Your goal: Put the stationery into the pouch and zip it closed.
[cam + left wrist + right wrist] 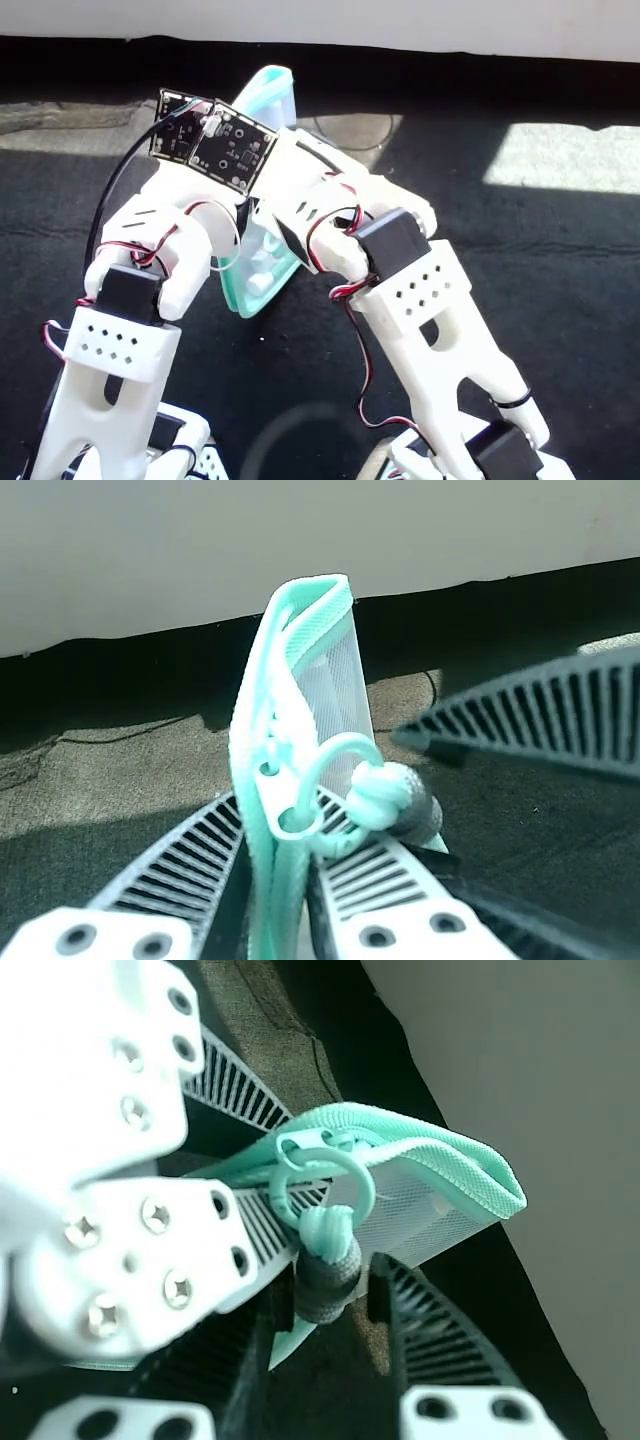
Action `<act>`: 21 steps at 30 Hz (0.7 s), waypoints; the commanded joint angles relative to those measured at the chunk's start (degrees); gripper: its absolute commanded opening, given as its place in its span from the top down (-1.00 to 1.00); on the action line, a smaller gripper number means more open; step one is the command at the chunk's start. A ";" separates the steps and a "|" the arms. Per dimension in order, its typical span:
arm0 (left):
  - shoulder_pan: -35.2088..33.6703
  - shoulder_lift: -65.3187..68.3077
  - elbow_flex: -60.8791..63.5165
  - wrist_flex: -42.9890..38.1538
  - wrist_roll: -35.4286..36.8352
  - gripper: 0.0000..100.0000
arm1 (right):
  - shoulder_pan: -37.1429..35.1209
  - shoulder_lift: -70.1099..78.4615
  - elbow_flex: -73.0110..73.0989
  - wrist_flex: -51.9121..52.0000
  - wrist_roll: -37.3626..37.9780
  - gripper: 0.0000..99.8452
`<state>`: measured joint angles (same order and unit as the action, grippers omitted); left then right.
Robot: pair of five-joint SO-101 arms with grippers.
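Note:
A mint mesh pouch [258, 278] hangs in the air between both arms, its top corner [272, 88] sticking up behind the wrist boards. My left gripper [280, 830] is shut on the pouch's zipper edge [300, 660], just beside the slider. From the slider hangs a ring with a knotted mint and grey zipper pull [325, 1270]. My right gripper [325, 1295] stands open, one ribbed finger [430, 1330] on each side of the pull, with a thin gap showing. Pale items [262, 262] show through the mesh.
The tabletop is a dark mat [560, 260] with sunlit patches at the back. A thin cable [360, 135] lies on the mat behind the pouch. A pale wall [150, 550] borders the far side.

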<state>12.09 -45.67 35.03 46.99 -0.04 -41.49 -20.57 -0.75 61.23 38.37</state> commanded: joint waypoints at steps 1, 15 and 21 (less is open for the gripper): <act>0.04 0.22 -1.54 0.35 -0.26 0.97 | -1.71 -0.04 -2.77 -2.59 0.79 0.99; -0.04 0.22 -1.36 0.35 -0.26 0.97 | -1.71 0.13 -2.77 -2.59 -1.14 0.64; 0.13 -0.04 -1.54 0.35 -0.26 0.97 | -1.71 2.86 -2.77 -4.88 -4.22 0.58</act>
<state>12.09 -45.58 35.03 46.99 -0.04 -41.58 -18.90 -0.75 59.21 35.38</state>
